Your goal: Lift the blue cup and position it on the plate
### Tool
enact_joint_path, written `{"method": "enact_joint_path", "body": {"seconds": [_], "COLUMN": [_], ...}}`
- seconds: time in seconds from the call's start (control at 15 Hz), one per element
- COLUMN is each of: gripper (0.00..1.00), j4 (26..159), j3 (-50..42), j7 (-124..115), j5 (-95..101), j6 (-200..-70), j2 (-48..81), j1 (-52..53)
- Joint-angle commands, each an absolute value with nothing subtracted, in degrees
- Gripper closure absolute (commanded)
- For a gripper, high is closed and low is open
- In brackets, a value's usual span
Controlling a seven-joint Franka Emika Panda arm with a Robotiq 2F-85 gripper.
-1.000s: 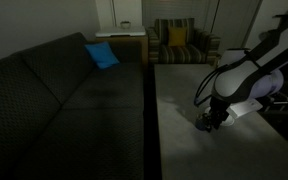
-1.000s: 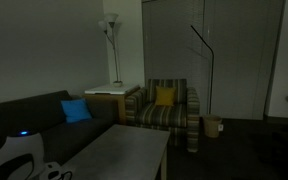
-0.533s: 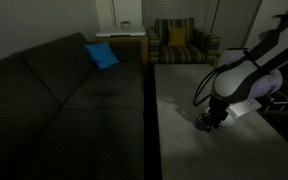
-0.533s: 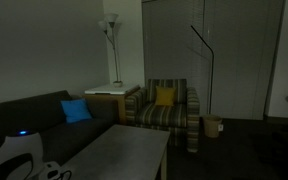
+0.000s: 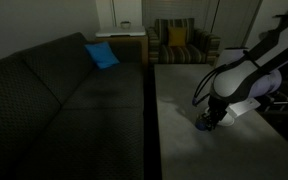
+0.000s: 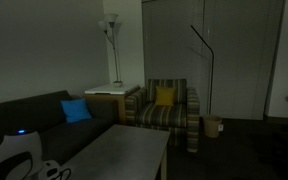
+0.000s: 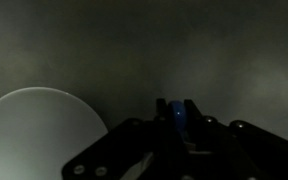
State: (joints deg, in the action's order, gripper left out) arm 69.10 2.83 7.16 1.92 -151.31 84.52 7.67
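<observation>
In the wrist view my gripper (image 7: 176,118) is shut on the blue cup (image 7: 176,122), a small blue thing pinched between the two dark fingers. The white plate (image 7: 39,135) lies at the lower left of that view, to the left of the gripper and apart from the cup. In an exterior view the gripper (image 5: 210,121) hangs low over the grey table (image 5: 184,130), with a blue speck of the cup at its tip. The plate can be made out in an exterior view.
A dark sofa (image 5: 64,90) with a blue square cushion (image 5: 102,55) stands beside the table. A striped armchair (image 5: 179,45) with a yellow cushion and a side table (image 5: 124,40) stand at the back. A floor lamp (image 6: 111,45) stands in the corner.
</observation>
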Motion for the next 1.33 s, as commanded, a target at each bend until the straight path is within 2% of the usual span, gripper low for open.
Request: {"method": "enact_joint_path", "body": {"seconds": [0.0,0.07,0.13,0.2,0.67,1.27], "gripper": [0.86,0.95,1.00,0.97,0.97,0.97], "j4": [68.97,68.96,68.95,68.94,68.19,70.88], "j3": [3.18,3.19,3.21,3.26,2.14,-8.82], "j7": [8.08,8.18,8.26,8.38,7.90,1.80], "j5": [3.25,3.29,3.31,3.32,4.35,5.88], "j6": [-151.54,-151.57,-151.59,-151.52,-151.79,-154.77], "j2": [84.52,84.52,84.51,84.52,84.52,80.67], "j1": [7.27,7.25,7.23,7.21,8.99,15.91]}}
